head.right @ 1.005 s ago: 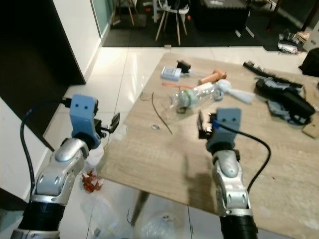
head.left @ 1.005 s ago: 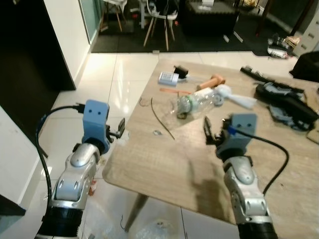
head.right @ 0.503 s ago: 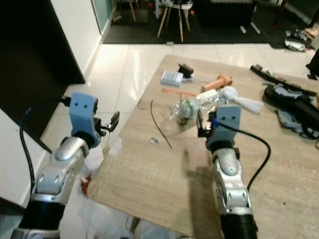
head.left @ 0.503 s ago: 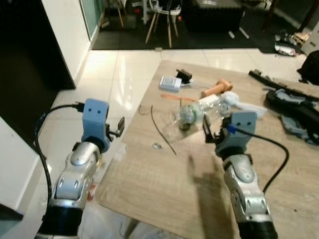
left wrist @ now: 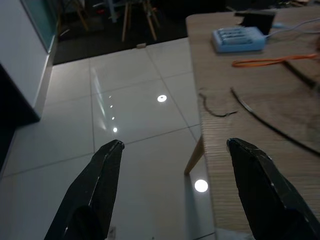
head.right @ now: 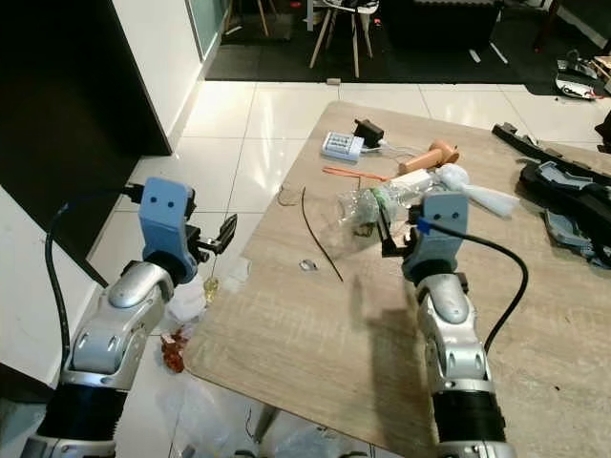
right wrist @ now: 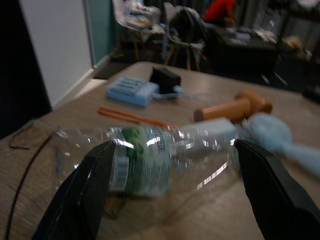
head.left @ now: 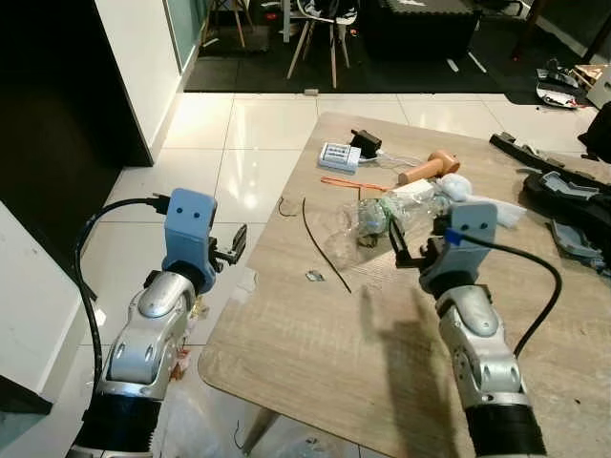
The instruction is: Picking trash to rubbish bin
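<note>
Lying on its side on the wooden table (head.left: 315, 353), a crushed clear plastic bottle (head.left: 374, 218) with a green label is being faced by the right gripper (right wrist: 170, 165), whose two black fingers (right wrist: 90, 185) are being held wide apart on either side of it without touching it. No liquid can be made out inside the bottle. The bottle is being flanked by a white crumpled wrapper (head.left: 458, 187) and a tan wooden handle (head.left: 428, 168), with a thin orange strip (head.left: 348, 183), a pale blue battery box (head.left: 339, 156) and a black plug (head.left: 365, 143) lying beyond it toward the far edge. A long dark wire (head.left: 323, 243) and a small metal scrap (head.left: 314, 276) are lying on the table nearer the robot. The left gripper (left wrist: 172, 150) is being held off the table's left edge above the white tiled floor (left wrist: 135, 125), its fingers (left wrist: 95, 185) spread and empty. In the left wrist view a short curled wire (left wrist: 215, 107) near the table edge is being shown clearly; in the right wrist view the bottle's barcode label is being made legible. Crumpled trash (head.right: 177, 348) is lying on the floor below the table's near corner in the right eye view.
</note>
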Robot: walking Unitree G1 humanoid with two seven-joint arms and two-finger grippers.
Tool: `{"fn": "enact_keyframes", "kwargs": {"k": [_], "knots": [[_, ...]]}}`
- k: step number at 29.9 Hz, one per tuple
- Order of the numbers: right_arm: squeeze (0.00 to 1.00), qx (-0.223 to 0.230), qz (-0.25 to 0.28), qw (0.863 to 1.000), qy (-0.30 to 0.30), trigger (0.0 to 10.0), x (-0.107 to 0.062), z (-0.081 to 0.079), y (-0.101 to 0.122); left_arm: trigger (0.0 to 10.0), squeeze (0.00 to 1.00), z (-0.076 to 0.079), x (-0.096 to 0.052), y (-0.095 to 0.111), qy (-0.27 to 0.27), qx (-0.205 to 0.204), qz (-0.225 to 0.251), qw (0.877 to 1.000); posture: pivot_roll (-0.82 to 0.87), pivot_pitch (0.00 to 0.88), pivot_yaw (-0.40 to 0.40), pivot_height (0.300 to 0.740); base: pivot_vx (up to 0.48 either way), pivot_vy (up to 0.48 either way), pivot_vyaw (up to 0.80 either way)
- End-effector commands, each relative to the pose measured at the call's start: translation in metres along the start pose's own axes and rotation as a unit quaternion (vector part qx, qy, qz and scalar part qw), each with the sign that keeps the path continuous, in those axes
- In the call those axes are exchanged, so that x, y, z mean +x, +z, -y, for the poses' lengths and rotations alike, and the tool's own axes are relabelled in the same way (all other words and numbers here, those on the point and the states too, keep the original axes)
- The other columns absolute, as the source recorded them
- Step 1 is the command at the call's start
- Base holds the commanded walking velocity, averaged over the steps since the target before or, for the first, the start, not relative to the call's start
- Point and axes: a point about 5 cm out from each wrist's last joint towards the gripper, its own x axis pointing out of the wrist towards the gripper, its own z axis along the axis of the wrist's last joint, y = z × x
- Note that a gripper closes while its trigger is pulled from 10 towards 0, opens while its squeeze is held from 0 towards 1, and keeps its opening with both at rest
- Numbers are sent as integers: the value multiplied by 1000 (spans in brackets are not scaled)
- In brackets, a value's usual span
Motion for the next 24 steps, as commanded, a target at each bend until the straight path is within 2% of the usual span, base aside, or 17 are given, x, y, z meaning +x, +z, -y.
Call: {"fn": "enact_keyframes", "kwargs": {"k": [1, 3, 8, 10, 12, 15, 17, 18, 20, 21, 22, 24], "knots": [[1000, -10, 1, 1000, 19, 10000, 1, -1, -1, 10000, 8, -1, 1, -1, -6, 5, -2, 1000, -8, 169, 48, 740, 0, 0, 0], [1000, -28, 8, 999, 44, 10000, 5, -2, 3, 10000, 16, -2, 2, 2, -6, 4, 4, 1000, -6, 173, 50, 740, 0, 0, 0], [1000, 0, 50, 992, 116, 10000, 17, -9, 20, 10000, 27, -1, 4, 14, -10, -9, 38, 999, 1, 189, 53, 740, 0, 0, 0], [1000, 5, 59, 990, 130, 10000, 20, -9, 22, 10000, 27, -1, 5, 14, -15, -5, 37, 999, 4, 199, 56, 740, 0, 0, 0], [1000, 3, 60, 990, 130, 10000, 23, -8, 22, 10000, 27, -1, 5, 14, -17, -3, 36, 999, 5, 204, 58, 740, 0, 0, 0], [1000, 4, 41, 993, 106, 10000, 35, 7, 17, 10000, 31, -1, 5, 14, -19, 0, 35, 999, 10, 215, 62, 740, 0, 0, 0], [961, 6, 39, 994, 103, 10000, 38, 12, 17, 10000, 31, -2, 4, 15, -20, 0, 36, 999, 14, 223, 63, 740, 0, 0, 0], [337, 11, 37, 995, 95, 10000, 43, 19, 17, 10000, 31, -2, 4, 16, -23, 1, 37, 999, 16, 230, 64, 740, 0, 0, 0], [337, 16, 37, 995, 92, 10000, 45, 21, 17, 10000, 31, -2, 4, 16, -23, 1, 37, 999, 16, 230, 64, 740, 0, 0, 0], [0, 23, 35, 996, 83, 10000, 50, 26, 18, 10000, 35, -2, 4, 17, -24, 2, 39, 999, 16, 241, 69, 740, 0, 0, 0], [0, 23, 35, 996, 83, 10000, 50, 26, 18, 10000, 35, -2, 4, 17, -24, 2, 39, 999, 16, 241, 69, 740, 0, 0, 0], [0, 28, 37, 996, 70, 10000, 64, 35, 26, 10000, 43, -3, 4, 18, -27, 0, 43, 999, 18, 259, 69, 740, 0, 0, 0]]}}
